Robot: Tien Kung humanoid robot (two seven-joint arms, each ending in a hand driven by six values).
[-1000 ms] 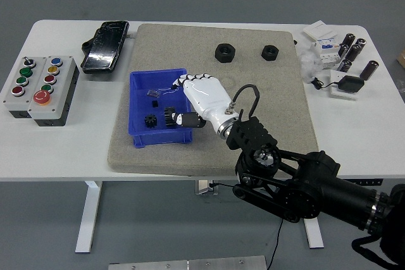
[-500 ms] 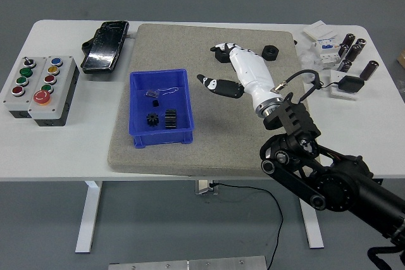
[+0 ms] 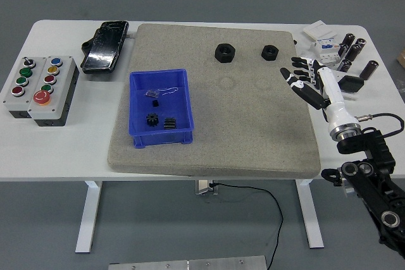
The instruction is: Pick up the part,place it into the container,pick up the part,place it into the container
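A blue container point(image 3: 161, 108) sits on the left part of the grey mat point(image 3: 215, 150). It holds two black gear-like parts point(image 3: 160, 121) and a small dark piece point(image 3: 154, 94). Two black hex nuts rest at the far side of the mat, one point(image 3: 224, 52) left and one point(image 3: 270, 52) right. My right hand point(image 3: 305, 79), white with black fingertips, is at the mat's right edge with fingers spread and holding nothing. My left hand is out of view.
A grey box with coloured buttons point(image 3: 39, 88) stands at the far left. A black device point(image 3: 105, 45) lies at the back left. White parts and black cylinders point(image 3: 345, 55) crowd the back right corner of the table point(image 3: 69, 156).
My right hand has left the blue container and swung right across the mat to its right edge. A second black part now lies in the container.
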